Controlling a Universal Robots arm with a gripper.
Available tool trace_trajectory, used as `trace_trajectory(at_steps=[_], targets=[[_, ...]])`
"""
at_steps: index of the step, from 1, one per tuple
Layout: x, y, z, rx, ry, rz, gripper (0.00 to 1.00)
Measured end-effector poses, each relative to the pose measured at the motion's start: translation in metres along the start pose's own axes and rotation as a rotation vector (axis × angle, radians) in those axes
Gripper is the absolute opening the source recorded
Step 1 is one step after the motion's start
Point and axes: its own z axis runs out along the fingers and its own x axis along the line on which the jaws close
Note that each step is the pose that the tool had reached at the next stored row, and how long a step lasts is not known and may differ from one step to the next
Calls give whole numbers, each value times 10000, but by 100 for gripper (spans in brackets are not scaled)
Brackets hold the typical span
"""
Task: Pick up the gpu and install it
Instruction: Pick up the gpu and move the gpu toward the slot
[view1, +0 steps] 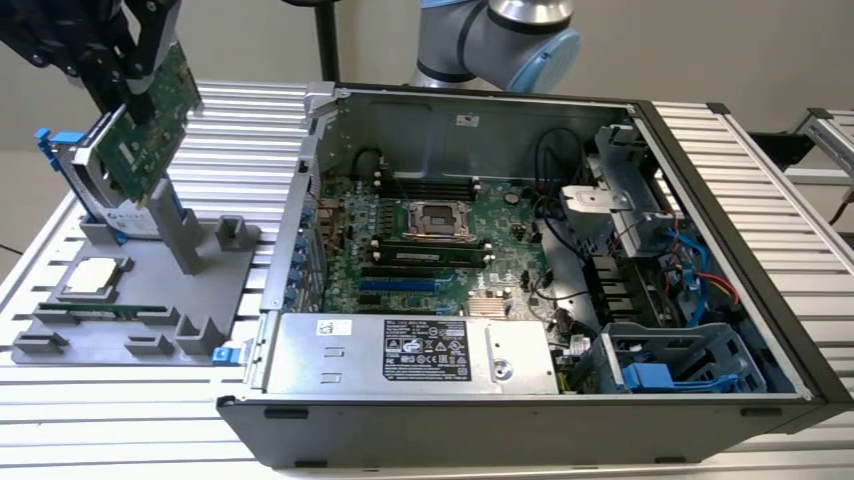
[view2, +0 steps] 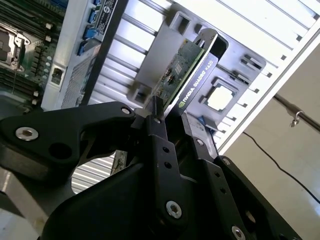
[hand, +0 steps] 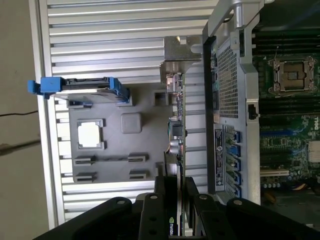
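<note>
**Graphics card clamped, hanging over its holder**

Grips the graphics card (view1: 144, 120) by the middle of one long edge, jaws clenched on both faces, black cover on one side and green board on the other. Holds it upright, its length about level, silver bracket (hand: 175, 52) at the back end, pointing sideways. Its lower edge is free of the holder. Hangs at the exterior view's left, over the ribbed tabletop (view1: 247, 110), well apart from the main board (view1: 501, 215) inside the open computer case (view1: 534, 430).

Looks like the lift-out and carry. Calls for a steady carry over to the case, with no twist. Needs steady pressure: a hold on the middle of one long edge leaves a free length on each side. Worth minding the hard drive (hand: 85, 86) with blue rails, standing just beside in the same holder. Worth minding too the case's near wall, between card and board.
</note>
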Motion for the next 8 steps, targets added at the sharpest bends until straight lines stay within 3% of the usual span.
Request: trace_trajectory(at_steps=[8], targets=[[-98, 7, 2, 0, 0, 1, 0]])
